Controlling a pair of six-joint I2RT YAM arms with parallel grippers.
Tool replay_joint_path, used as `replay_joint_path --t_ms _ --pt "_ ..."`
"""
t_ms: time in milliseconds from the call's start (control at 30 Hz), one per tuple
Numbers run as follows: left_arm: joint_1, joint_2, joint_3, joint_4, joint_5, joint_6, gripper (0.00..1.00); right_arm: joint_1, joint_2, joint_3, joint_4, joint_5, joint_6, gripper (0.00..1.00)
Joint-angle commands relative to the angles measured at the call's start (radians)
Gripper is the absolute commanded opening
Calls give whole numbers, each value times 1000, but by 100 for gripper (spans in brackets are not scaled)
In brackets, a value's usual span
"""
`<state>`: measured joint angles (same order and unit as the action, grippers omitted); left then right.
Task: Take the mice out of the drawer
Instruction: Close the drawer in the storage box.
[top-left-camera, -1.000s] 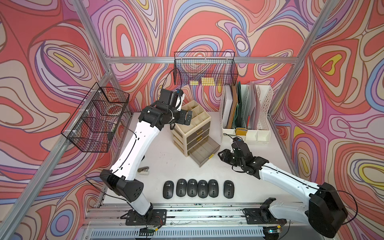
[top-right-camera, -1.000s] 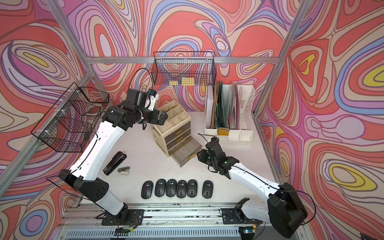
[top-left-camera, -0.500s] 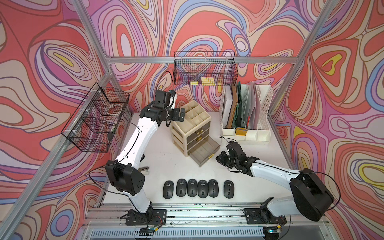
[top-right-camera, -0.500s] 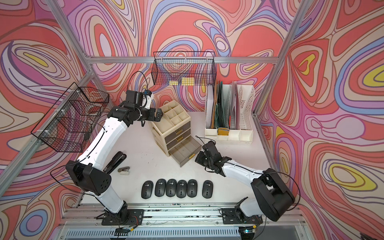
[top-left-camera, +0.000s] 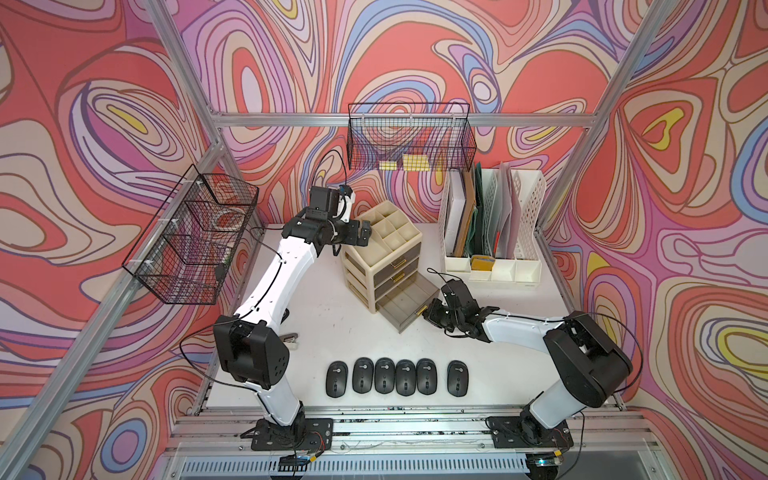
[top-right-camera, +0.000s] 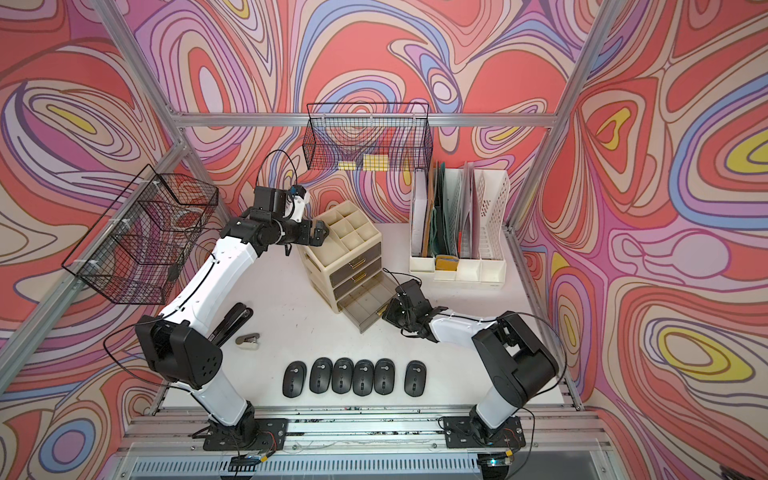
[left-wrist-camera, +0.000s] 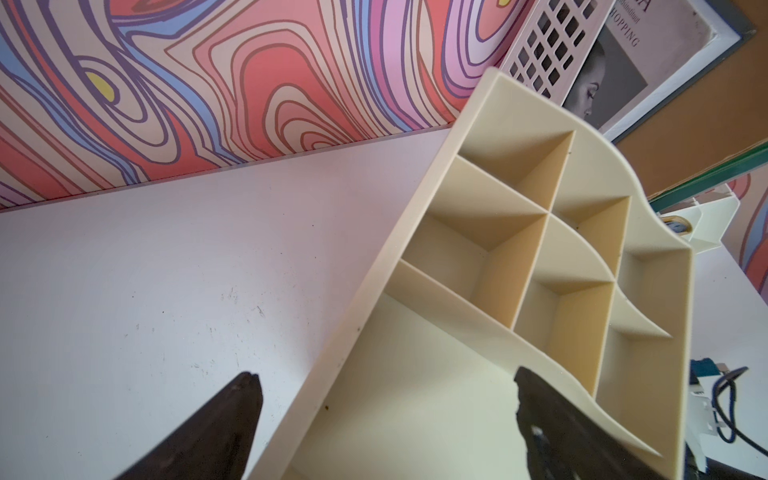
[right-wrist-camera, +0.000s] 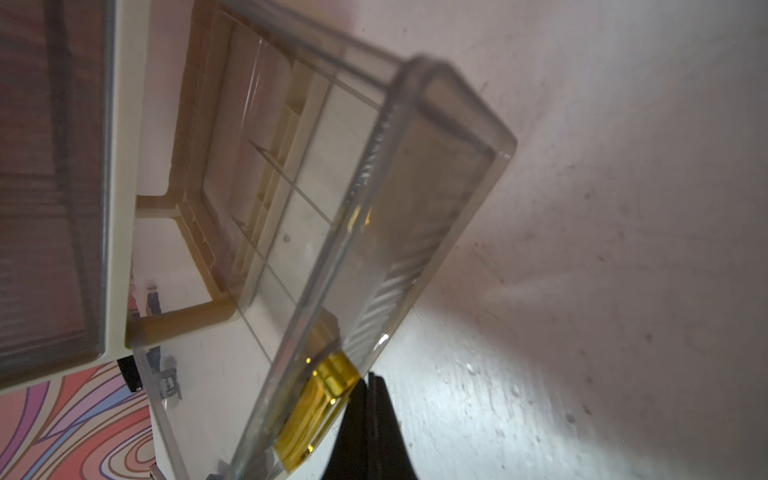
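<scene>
We see all six mice (top-left-camera: 405, 377) (top-right-camera: 363, 377) lying on the counter (top-left-camera: 332, 324), in a row along its front edge. Five sit side by side, close together, and the sixth lies slightly apart on the side toward the right edge. All of them are outside the drawer (top-left-camera: 405, 305) (right-wrist-camera: 291, 249).

The drawer is the lowest one of the organizer (top-left-camera: 386, 249) (left-wrist-camera: 540, 249), which stands near the middle of the counter toward the back edge. It is clear and pulled out toward the front right.

Our right hand (top-left-camera: 430, 312) (right-wrist-camera: 368, 386) is low at the drawer's front. Its fingers (right-wrist-camera: 374, 419) are pressed together with nothing between them, and the tips are just beside the gold handle (right-wrist-camera: 324, 399).

Our left hand (top-left-camera: 361, 232) (left-wrist-camera: 384, 376) is spread wide and holds nothing. It hovers at the organizer's top, with one finger over the counter and the other over the open compartments.

A stapler (top-right-camera: 230, 324) lies near the left edge, partly behind the left arm.
</scene>
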<state>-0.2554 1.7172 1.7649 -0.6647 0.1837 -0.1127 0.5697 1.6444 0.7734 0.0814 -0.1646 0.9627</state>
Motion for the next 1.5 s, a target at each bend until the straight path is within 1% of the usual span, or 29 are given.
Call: replay_joint_path --t_ms 0,133,500,733,933,1067,1233,1400,1433,1467 --pt "1 9 -16 21 28 -2 100 -5 31 46 55 -17 -6 0" --pt "2 12 -18 22 43 -7 99 -4 86 110 59 -33 -17 0" --pt "1 10 -23 19 48 -12 99 -4 246 242 138 -76 10 0" --pt "1 7 -25 19 63 -10 99 -5 293 316 138 -88 14 0" --pt "1 -1 -28 19 65 -7 100 -4 311 345 137 -89 14 0" --pt "2 -15 -29 18 66 -4 99 -4 267 324 114 -73 -15 0" --pt "4 -60 -36 24 56 9 99 -4 152 284 24 -27 -117 0" --pt "7 -130 -39 29 54 23 99 -5 8 235 -55 3 -226 15" --pt "7 -148 -47 38 53 23 99 -5 -16 232 -76 9 -246 19" --pt "7 -170 -56 45 50 21 99 -4 -43 228 -101 18 -272 26"
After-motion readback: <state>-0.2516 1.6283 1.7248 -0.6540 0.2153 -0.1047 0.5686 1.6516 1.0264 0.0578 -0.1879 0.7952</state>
